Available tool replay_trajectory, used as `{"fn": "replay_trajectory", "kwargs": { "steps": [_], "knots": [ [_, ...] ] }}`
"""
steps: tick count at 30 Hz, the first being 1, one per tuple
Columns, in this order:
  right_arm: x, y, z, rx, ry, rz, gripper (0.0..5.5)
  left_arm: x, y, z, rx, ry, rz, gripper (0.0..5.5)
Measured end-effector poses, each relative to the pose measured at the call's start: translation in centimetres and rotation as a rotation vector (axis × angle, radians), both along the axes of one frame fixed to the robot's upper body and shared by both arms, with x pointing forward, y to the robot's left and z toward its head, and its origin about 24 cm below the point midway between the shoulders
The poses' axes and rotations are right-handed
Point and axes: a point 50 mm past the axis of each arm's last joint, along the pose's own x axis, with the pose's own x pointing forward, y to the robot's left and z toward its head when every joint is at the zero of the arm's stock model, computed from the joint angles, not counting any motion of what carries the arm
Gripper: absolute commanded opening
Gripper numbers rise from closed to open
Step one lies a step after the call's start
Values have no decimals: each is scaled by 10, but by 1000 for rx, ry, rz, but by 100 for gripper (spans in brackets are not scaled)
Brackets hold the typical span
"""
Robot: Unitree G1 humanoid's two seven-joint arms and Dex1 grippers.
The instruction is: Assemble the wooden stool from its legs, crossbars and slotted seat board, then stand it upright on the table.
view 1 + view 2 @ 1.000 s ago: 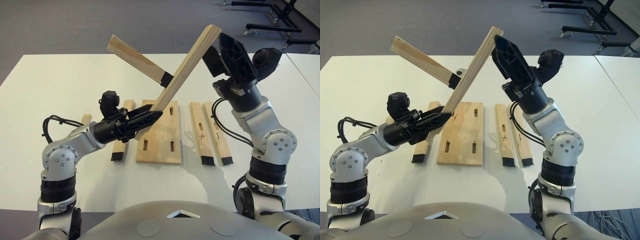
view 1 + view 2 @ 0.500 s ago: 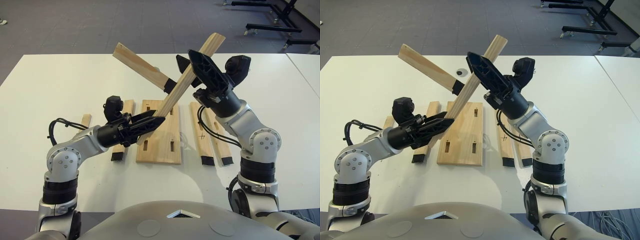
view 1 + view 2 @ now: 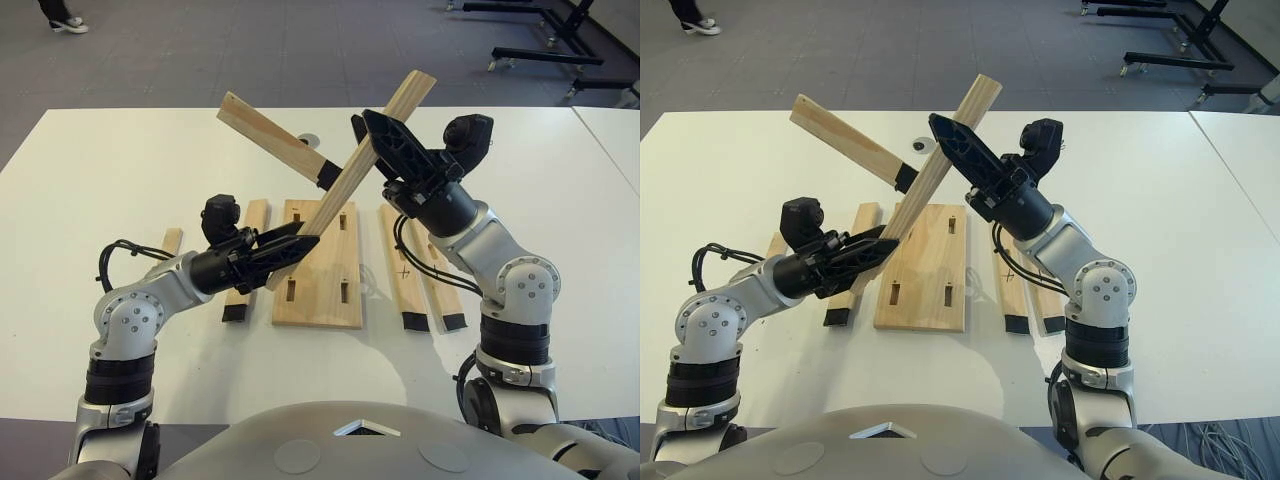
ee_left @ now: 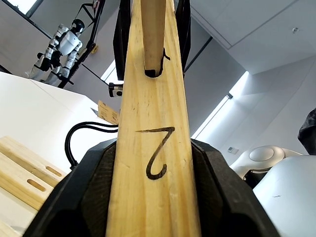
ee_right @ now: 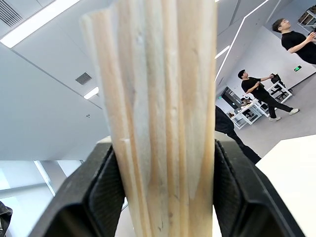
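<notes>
My left gripper (image 3: 300, 232) is shut on the lower end of a long wooden bar (image 3: 345, 185) marked "2" (image 4: 157, 158), which slants up to the right over the slotted seat board (image 3: 318, 290). A black-ended leg (image 3: 270, 130) sticks out from the bar's slot toward the far left, off the table. My right gripper (image 3: 375, 140) is shut on the same bar just above that joint, and wood fills the gap between its fingers (image 5: 103, 197). One leg (image 3: 243, 265) lies left of the board and two legs (image 3: 420, 270) lie to its right.
A short wooden piece (image 3: 172, 238) lies on the white table (image 3: 100, 180) behind the left forearm. A small round mark (image 3: 923, 146) sits on the table behind the board. Metal frames (image 3: 540, 50) stand on the floor at the far right.
My right gripper has come down from the bar's top end and shut on it near the joint. The left arm and joined pieces shifted slightly.
</notes>
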Motion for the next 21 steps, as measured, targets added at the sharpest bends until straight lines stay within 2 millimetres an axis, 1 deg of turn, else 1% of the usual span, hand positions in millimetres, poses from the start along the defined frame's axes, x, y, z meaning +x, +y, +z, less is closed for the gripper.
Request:
{"fn": "replay_trajectory", "kwargs": {
  "steps": [3, 4, 8, 10, 13, 16, 19, 21],
  "knots": [
    [0, 0, 0, -6, -3, -3, 216, -2, -1, -2, -17, 15, 5, 204],
    [0, 0, 0, -6, -5, -2, 216, -2, -2, -2, -21, 17, 5, 241],
    [-1, -3, 2, 27, -38, 0, 213, -8, 1, 4, -104, 11, 0, 305],
    [0, -5, 4, 32, -53, -15, 213, -9, 0, 6, -113, 1, 6, 337],
    [1, -10, 7, 15, -124, -73, 212, -7, 2, 7, -105, -1, 32, 376],
    [2, -19, 9, -14, -165, -114, 210, -5, 7, 9, -100, -12, 69, 388],
    [2, -35, 13, -54, -216, -153, 210, -5, 14, 8, -54, -11, 96, 388],
    [2, -60, 22, -93, -265, -234, 205, -4, 21, 2, 55, -18, 133, 388]
  ]
}}
